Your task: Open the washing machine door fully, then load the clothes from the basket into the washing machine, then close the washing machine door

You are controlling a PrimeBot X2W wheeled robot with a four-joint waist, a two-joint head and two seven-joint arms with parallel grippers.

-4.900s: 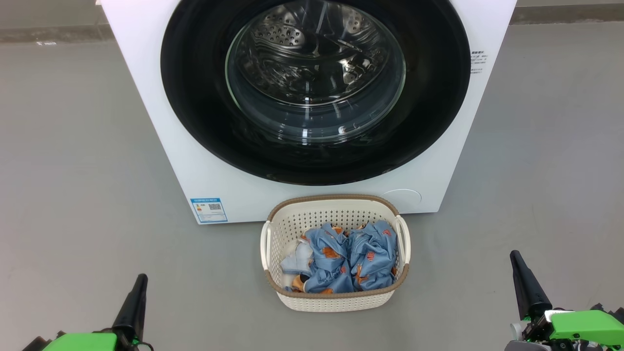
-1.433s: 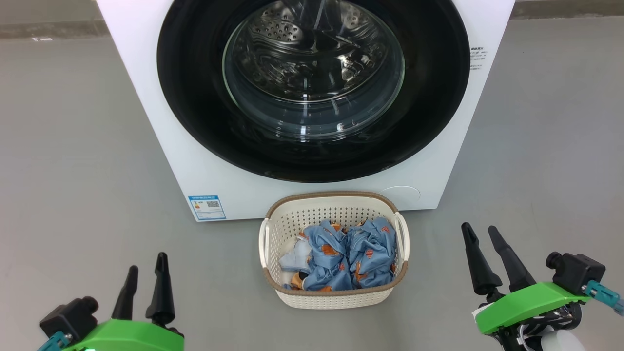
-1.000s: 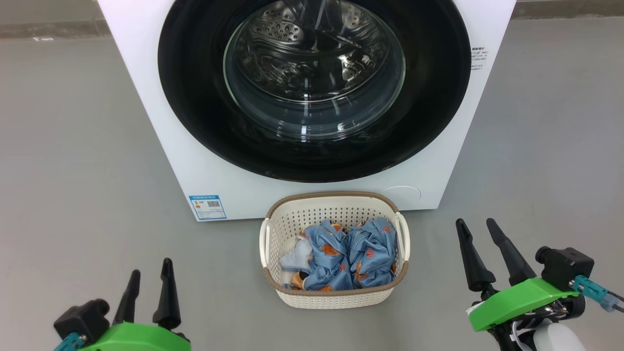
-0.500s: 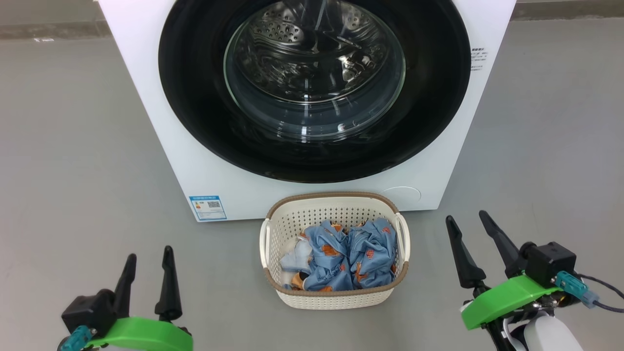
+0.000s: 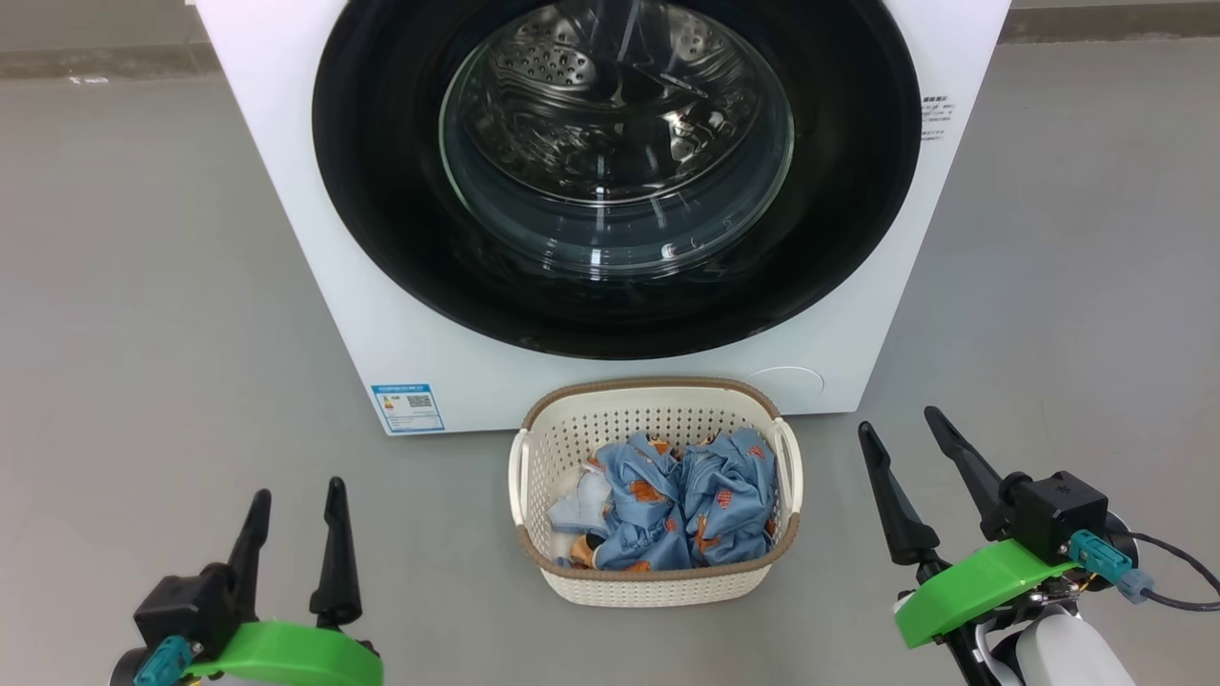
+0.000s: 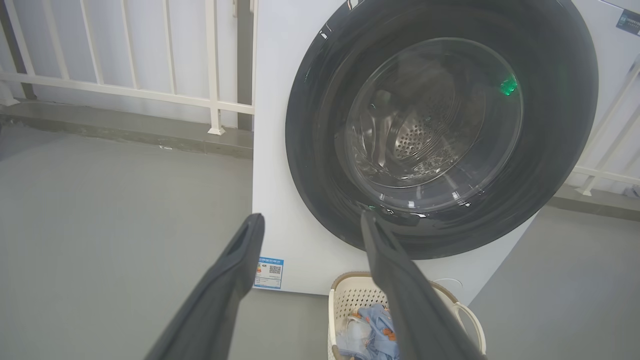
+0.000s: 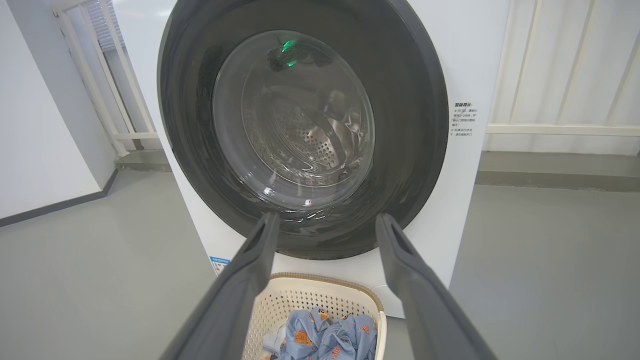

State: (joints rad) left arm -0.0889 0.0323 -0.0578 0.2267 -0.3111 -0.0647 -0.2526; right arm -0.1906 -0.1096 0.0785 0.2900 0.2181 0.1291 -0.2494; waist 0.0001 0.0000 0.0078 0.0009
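The white washing machine (image 5: pixel 315 286) stands ahead, its round black washing machine door (image 5: pixel 381 219) shut flat against the front, the steel drum showing through the glass. On the floor just before it sits the cream basket (image 5: pixel 658 591) holding the light-blue clothes (image 5: pixel 686 500). My left gripper (image 5: pixel 297 492) is open at the lower left, away from the basket. At the lower right, my right gripper (image 5: pixel 898 421) is open too, with nothing between its fingers. The door (image 6: pixel 320 150) and basket (image 6: pixel 345 300) appear past the open left gripper (image 6: pixel 310 220); the right gripper (image 7: pixel 327 220) faces the door (image 7: pixel 415 125) above the basket (image 7: pixel 320 295).
Grey floor (image 5: pixel 143 286) spreads on both sides of the machine. A white railing (image 6: pixel 150 95) and a low kerb run behind it. A blue label sticker (image 5: pixel 408 408) marks the machine's lower left front. A white wall (image 7: pixel 40 125) stands at the left.
Both arms have risen into the head view and turned their fingers up. Over the last second the right gripper has crept up and left toward the machine; the left has shifted little.
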